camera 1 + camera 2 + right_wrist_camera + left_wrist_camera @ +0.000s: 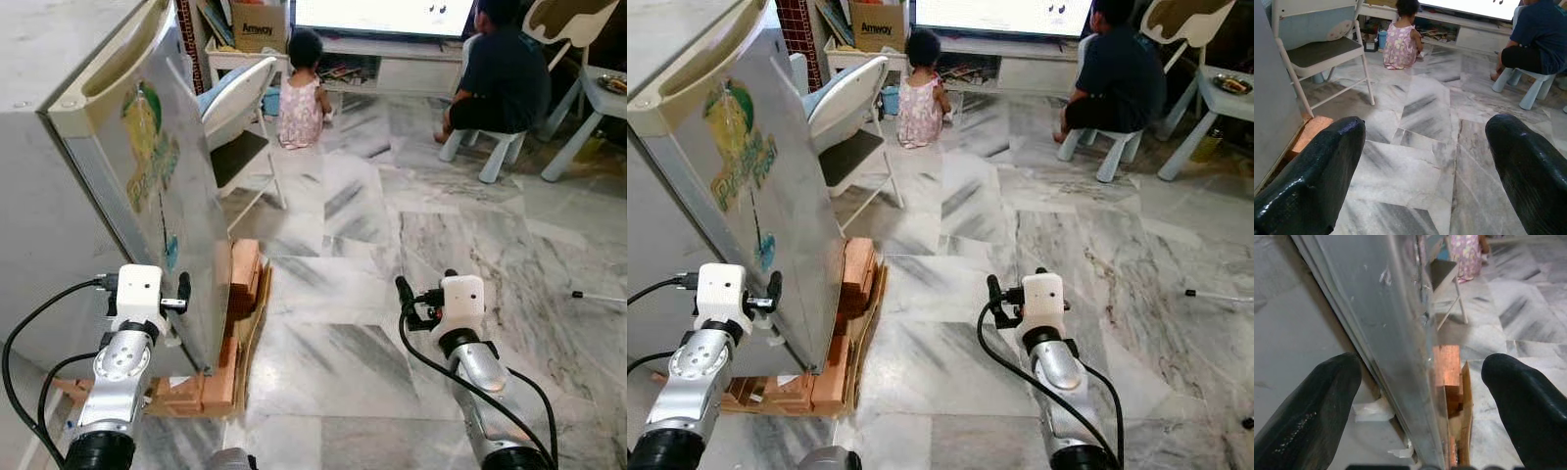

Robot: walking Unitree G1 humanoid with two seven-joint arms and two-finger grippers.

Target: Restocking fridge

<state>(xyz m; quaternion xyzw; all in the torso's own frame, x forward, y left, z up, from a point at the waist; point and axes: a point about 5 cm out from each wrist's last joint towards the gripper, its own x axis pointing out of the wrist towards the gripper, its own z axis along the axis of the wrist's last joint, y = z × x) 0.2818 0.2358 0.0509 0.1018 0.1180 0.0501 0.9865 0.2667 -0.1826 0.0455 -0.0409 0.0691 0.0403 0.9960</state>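
Silver and scuffed, the fridge door (pixel 147 186) stands shut on the robot's left, its free edge running top to bottom and facing the camera, with the grey fridge body (pixel 39 245) behind it. In the left eye view the left gripper (pixel 182 291) sits right at that edge low down, while the right gripper (pixel 404 294) hangs over bare marble floor (pixel 353 294), well apart from the fridge.

The right eye view shows the same: the left arm is plainly the nearer one, and stacked wooden blocks (pixel 847 323) prop the fridge's base.

From the left wrist, the two black fingers (pixel 1312 411) are spread wide and straddle the door's edge, one on the fridge-body side, the other on the outer side; neither visibly touches the metal.

From the right wrist, the fingers (pixel 1317 171) are likewise spread, holding nothing, pointing toward a folding chair (pixel 1322 54) and two people sitting near a television.

Next move, likely: close on the edge or hook it and swing the door open.
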